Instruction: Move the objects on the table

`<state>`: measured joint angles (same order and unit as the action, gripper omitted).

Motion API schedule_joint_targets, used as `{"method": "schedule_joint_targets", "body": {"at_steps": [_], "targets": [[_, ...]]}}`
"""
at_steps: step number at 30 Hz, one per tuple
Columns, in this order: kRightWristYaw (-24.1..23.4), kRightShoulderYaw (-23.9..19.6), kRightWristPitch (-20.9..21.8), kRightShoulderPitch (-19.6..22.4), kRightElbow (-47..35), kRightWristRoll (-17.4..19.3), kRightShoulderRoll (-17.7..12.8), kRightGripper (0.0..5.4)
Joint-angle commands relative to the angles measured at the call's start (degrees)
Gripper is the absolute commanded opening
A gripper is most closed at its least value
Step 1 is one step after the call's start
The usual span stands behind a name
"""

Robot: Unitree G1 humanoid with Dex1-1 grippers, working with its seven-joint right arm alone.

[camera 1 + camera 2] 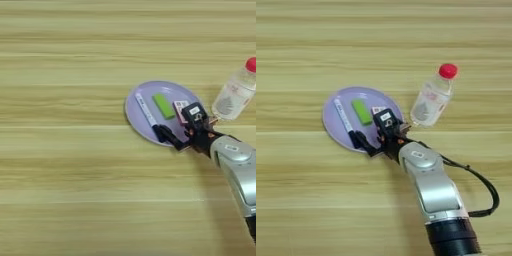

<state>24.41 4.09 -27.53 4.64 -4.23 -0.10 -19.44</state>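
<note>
A round lavender plate (142,117) lies right of the table's middle. On it a white marker with a black cap (147,113) lies along the left side, and a lime-green block (163,106) rests beside it. A pink-red and white packet (178,106) sits at the plate's right, partly hidden by my gripper's black housing. My right gripper (181,125) hovers over the plate's near right rim, open. One black finger (170,136) is by the marker's cap end and the other (194,113) is by the packet. Nothing is held between them.
A clear plastic bottle with a red cap (431,102) stands just right of the plate, close to my wrist. My silver forearm (431,185) comes in from the bottom right with a black cable (486,190) looping beside it. The wood-grain table (60,165) fills the view.
</note>
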Motion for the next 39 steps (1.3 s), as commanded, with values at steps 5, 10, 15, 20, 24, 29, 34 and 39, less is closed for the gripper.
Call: {"method": "schedule_joint_targets", "body": {"at_steps": [5, 10, 15, 20, 24, 29, 34, 39], "targets": [[2.54, 1.65, -1.74, 0.36, -3.34, 2.02, 0.23, 5.38], [3.12, 3.2, -2.32, 0.8, -3.86, 2.33, 1.09, 5.38], [3.07, 3.24, -2.43, 1.33, -4.02, 2.33, 1.12, 5.38], [3.07, 2.56, -3.06, 1.59, -7.21, 2.43, 0.49, 5.38], [3.27, 1.57, -4.58, 2.71, -11.35, 2.47, -0.25, 5.38], [3.22, -1.16, -6.33, 5.72, -15.17, 2.81, -1.63, 5.38], [3.11, -2.9, -7.44, 7.27, -17.09, 3.26, -2.44, 5.38], [2.78, -3.94, -7.11, 6.31, -15.93, 3.27, -2.3, 5.38]]}}
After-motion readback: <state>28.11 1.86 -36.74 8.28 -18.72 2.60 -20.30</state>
